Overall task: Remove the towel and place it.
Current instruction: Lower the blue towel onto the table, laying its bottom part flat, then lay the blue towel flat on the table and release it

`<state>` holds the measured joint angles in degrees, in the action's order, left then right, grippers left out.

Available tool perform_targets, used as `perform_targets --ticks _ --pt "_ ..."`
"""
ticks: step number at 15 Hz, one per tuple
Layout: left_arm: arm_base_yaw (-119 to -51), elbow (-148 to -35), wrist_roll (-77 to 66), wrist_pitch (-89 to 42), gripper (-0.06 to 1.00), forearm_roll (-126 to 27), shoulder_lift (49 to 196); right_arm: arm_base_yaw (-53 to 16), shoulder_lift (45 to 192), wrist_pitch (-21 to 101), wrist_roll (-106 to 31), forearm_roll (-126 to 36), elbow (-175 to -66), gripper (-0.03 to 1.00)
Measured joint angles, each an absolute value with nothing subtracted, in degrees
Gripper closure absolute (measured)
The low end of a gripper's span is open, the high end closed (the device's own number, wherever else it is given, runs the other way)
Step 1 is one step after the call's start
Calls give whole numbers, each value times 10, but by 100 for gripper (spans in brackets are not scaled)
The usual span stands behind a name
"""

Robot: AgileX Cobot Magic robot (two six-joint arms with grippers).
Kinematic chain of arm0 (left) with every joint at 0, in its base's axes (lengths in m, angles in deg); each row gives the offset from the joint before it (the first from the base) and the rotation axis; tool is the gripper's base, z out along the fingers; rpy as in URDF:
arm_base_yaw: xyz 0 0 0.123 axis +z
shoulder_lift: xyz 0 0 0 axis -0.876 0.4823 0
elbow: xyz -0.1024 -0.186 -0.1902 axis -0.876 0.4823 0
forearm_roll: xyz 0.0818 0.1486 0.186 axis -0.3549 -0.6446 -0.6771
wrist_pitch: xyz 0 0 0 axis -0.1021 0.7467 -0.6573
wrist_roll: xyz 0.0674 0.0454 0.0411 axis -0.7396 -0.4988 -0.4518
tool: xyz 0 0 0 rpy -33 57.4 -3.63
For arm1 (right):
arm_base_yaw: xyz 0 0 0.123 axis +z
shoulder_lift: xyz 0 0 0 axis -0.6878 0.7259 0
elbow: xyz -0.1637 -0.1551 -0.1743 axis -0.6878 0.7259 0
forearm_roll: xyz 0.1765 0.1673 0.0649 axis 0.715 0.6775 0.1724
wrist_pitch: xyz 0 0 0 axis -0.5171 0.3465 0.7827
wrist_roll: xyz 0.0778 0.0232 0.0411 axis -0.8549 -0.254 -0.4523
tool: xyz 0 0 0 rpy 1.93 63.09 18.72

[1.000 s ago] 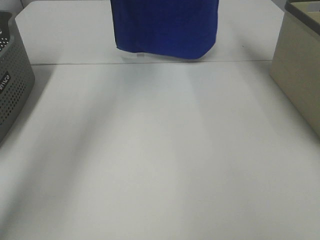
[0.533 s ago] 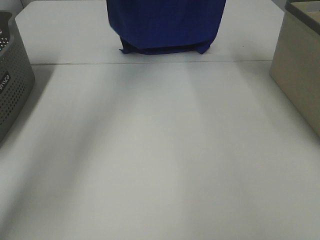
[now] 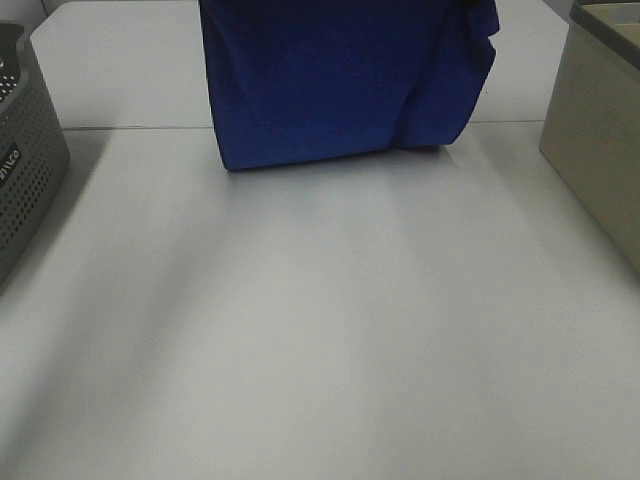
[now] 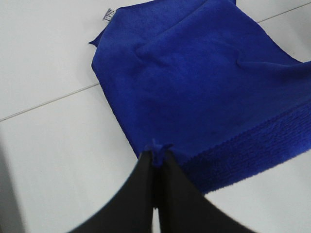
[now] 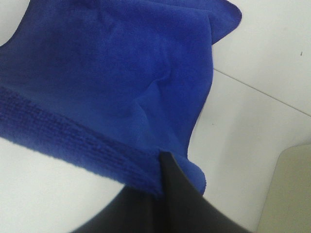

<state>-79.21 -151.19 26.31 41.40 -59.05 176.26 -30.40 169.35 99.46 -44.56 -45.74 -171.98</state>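
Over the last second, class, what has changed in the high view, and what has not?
The towel, pinched by the left claw and right claw, came toward the camera; its lower edge now crosses the table seam. The grey basket and beige box stayed put.
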Motion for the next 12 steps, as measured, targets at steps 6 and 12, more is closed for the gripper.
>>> perform_targets --ticks 6,12 --pt "-792 -1335 255 419 94 -523 1699 -304 1620 1000 -446 -450 -1517 97" --pt "-796 -1122 255 411 94 -484 1566 -301 1510 998 -446 -398 -1329 97"
